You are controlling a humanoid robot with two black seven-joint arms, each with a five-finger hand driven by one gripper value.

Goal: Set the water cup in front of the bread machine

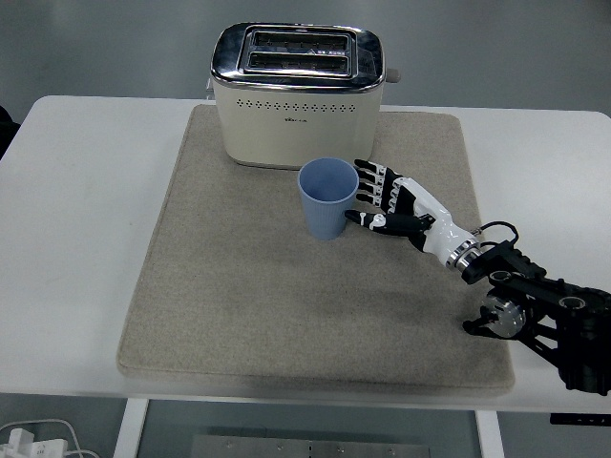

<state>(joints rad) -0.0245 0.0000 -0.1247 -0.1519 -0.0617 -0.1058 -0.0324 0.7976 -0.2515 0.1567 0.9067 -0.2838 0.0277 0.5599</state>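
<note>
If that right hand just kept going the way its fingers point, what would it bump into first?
The blue cup. The right hand points left and slightly away, its fingertips right beside the cup's wall. Behind the cup stands the toaster, though depth is hard to judge here.

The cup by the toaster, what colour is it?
Light blue, inside and out. The cup shows best in the head view, standing on the beige mat.
</note>
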